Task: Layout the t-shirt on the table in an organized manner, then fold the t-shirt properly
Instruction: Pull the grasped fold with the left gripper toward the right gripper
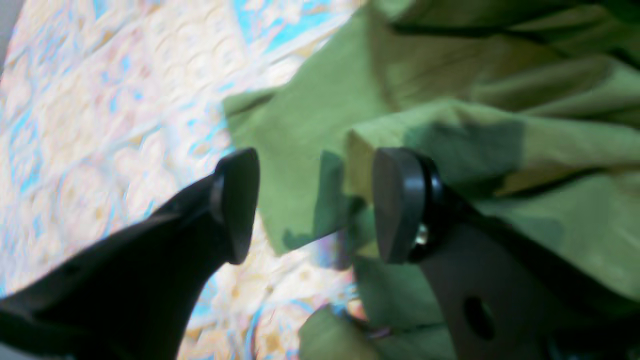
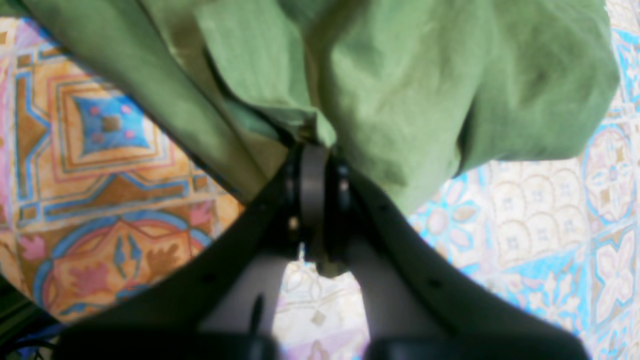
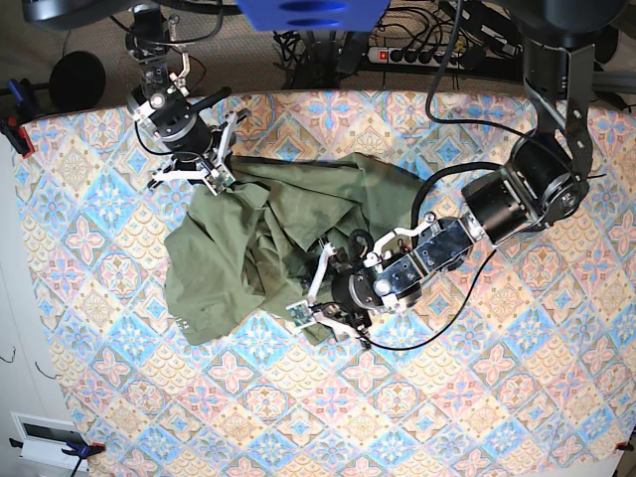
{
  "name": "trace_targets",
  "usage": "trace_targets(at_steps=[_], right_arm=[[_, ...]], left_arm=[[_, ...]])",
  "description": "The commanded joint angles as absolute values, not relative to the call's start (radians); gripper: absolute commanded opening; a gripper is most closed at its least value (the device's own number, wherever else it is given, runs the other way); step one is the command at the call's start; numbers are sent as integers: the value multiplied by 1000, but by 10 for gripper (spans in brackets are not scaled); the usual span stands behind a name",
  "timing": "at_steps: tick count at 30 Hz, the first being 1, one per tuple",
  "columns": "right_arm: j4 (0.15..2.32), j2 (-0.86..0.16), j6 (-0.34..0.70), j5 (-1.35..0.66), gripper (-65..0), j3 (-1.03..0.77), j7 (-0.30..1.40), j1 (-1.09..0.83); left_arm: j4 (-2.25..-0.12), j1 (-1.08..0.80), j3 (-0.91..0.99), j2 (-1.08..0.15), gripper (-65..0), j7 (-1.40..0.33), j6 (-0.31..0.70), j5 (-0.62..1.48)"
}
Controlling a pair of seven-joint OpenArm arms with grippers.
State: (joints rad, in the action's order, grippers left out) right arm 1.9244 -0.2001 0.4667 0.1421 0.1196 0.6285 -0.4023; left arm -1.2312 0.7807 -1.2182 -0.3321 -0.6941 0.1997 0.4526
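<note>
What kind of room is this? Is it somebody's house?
Probably a robot lab or workshop, not a home kitchen. Two robot arms work over a table with a tile-patterned cloth, handling a green t-shirt, and a power strip with tangled cables lies behind.

This looks like a robotics lab or test room set up for cloth handling. A table (image 3: 517,378) under a tile-patterned cover is held taut by clamps (image 3: 17,134) at its edges. Beyond the far edge, a power strip (image 3: 422,55) and a tangle of cables (image 3: 328,45) lie on grey carpet (no household furniture shows). Two arm mounts stand there.
</note>
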Motion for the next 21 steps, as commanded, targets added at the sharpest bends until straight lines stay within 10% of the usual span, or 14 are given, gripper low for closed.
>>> trace_targets(at_steps=[1,8,13,21], right_arm=[[1945,-205,464,134,-648,119,607,-398],[1946,-205,464,134,-648,119,607,-401],[1946,-205,464,134,-645,116,607,-403],[1946,-202,464,134,-643,93,607,-397]], left_arm=[[-1201,812,-1210,-309,-292,-680,200,452],[-1109,806,-1208,-245,-328,-680,216,452],[-1109,805,-1184,-245,-649,-668,213,453],[-1349,670,-921,-386,-650,-650,208,452]])
